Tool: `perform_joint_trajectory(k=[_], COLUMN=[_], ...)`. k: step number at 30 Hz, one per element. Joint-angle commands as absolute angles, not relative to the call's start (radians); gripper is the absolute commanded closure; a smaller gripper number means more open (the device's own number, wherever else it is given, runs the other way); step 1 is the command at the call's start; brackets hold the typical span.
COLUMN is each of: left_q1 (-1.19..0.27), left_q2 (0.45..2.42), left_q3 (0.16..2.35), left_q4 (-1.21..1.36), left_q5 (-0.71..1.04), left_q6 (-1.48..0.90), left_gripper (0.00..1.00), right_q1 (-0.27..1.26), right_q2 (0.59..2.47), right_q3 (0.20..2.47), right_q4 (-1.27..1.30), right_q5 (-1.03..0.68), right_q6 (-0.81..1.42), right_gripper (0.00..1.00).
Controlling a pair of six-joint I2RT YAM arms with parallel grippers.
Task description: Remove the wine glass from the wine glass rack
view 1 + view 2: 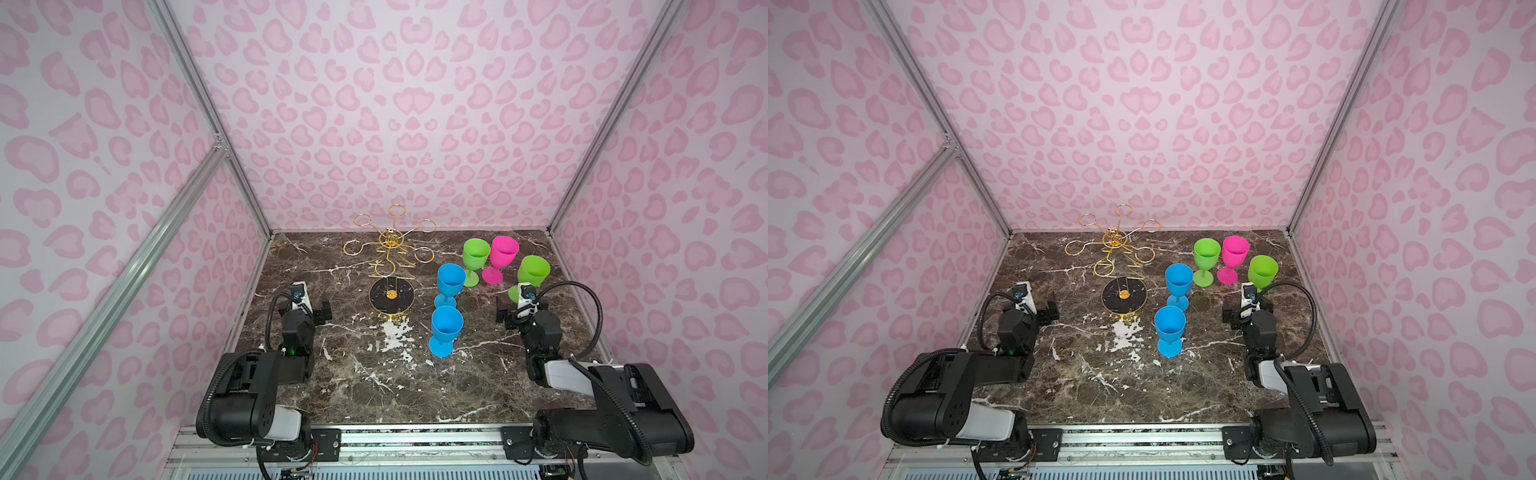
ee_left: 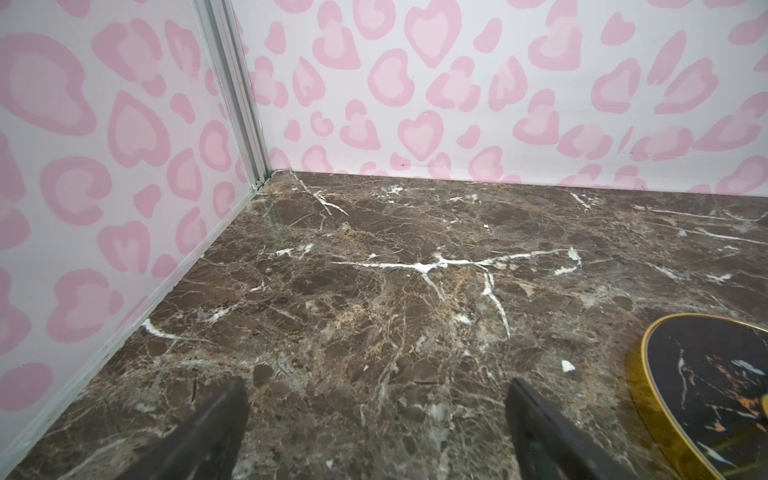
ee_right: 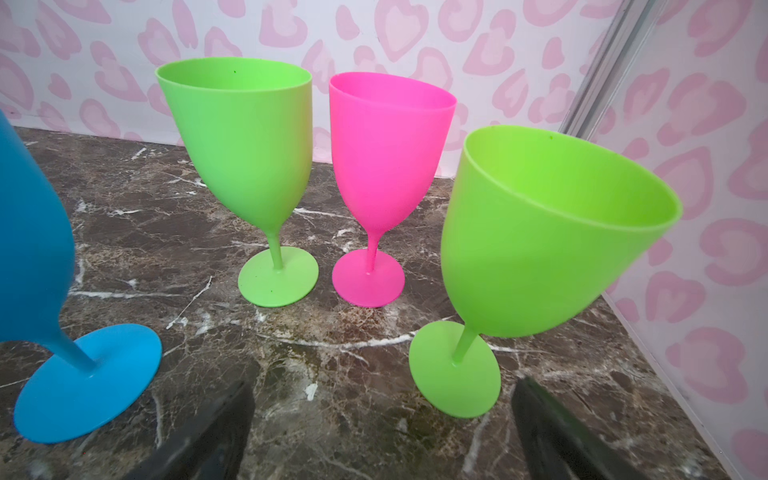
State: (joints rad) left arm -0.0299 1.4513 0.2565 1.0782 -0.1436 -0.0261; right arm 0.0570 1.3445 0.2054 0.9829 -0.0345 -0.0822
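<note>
One dark marble bench [image 1: 374, 386] carries everything. Next in size are the left arm [image 1: 249, 399] and the right arm [image 1: 602, 395], each lying low by its own side wall. The left jaws and the right jaws both stand spread wide, grasping nothing.

The wine glass rack [image 1: 390, 296] stands left of centre toward the back, and all six of its wire loops look empty. The wine glasses are on the bench to its right, all five upright. The rear blue glass [image 1: 451, 280] is near the rack's base and the front blue glass [image 1: 446, 324] is closer to the arms. The far green glass [image 1: 476, 251] and the pink glass [image 1: 504, 251] stand close together at the back. The near green glass [image 3: 540, 232] is just ahead of the right jaws.

With nothing left hanging, the task looks done. The glasses seem to be light, stiff, smooth plastic, top-heavy on thin stems and easily tipped. The lower bowl or the stem looks like the safest place to hold one.
</note>
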Motion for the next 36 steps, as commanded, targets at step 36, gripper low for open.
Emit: perform_joint_trajectory(k=[36], left_q1=[-0.026], left_q2=[1.461], left_q3=[0.296], left_q4=[1.027], left_q5=[-0.203], left_q6=[-0.041], left_gripper=[0.03], right_q1=[0.0], right_q2=[1.388], right_q3=[0.194], right_q4=[1.095], right_q5=[-0.107], right_q6=[-0.042], right_gripper=[0.02])
